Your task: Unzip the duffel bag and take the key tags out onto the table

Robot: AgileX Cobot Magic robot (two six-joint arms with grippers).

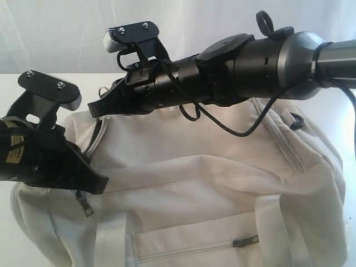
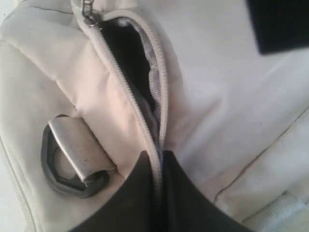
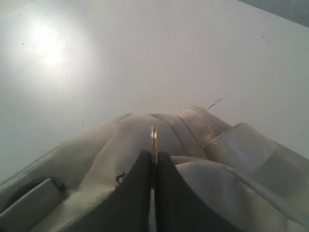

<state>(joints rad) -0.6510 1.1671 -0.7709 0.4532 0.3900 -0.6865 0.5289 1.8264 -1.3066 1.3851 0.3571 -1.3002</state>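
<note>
Table [image 3: 145, 48], left end effector [image 2: 155, 157] pinching duffel bag [image 2: 231, 121]

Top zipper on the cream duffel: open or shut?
Partly open: the grey zipper on the cream-beige fabric duffel bag shows a dark gap between its tracks.

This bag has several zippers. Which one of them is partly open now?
The top zipper on the bag, by the left gripper: it gapes, showing dark lining. The front pocket zipper is shut.
</note>
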